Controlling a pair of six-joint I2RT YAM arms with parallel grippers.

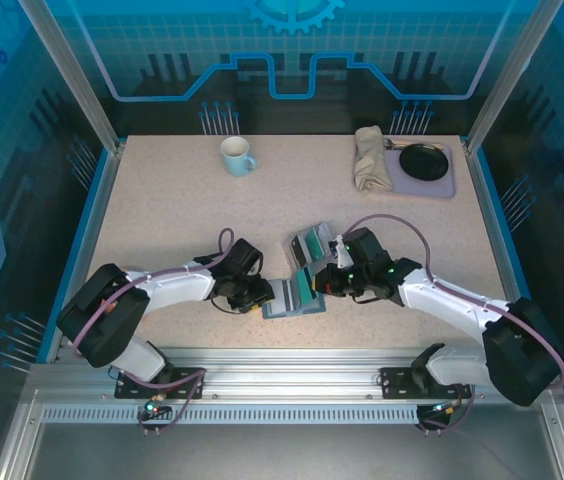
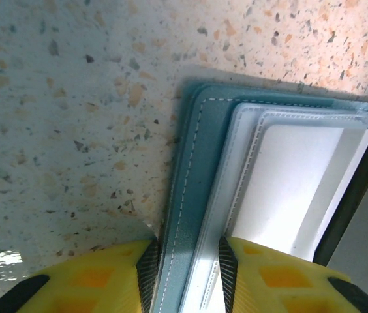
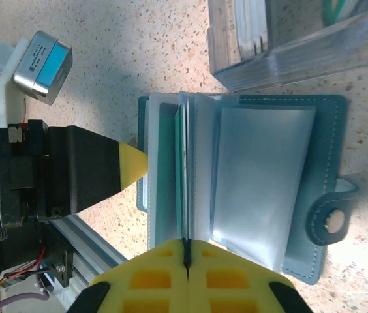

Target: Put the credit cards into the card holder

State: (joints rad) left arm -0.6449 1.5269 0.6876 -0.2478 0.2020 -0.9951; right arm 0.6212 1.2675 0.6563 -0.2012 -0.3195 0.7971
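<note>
On the speckled table (image 1: 162,220) the card holder (image 3: 333,150) lies open between my arms. My left gripper (image 2: 187,261), part-closed, pinches its cover edge, and my right gripper (image 3: 185,251), fully closed, holds a teal-green card (image 3: 179,169) edge-on among the clear sleeves. If the card misses a slot mouth, pushing could buckle the sleeves or tug the holder free.

Surface materials and finishes, table and card holder

Matt, speckled stone-look on the table (image 1: 162,220). Soft matt teal leather-look with pale stitching on the card holder (image 3: 327,130), shiny metal snap (image 3: 332,223) at its 4 o'clock, clear glossy plastic sleeves (image 3: 262,176) inside. Smooth teal-green plastic for the credit card (image 3: 180,169). Clear hard plastic for the rack (image 3: 288,59). Glossy mug (image 1: 235,155) at the table's 11 o'clock; soft creased cloth (image 1: 369,160) at 1 o'clock.
</note>
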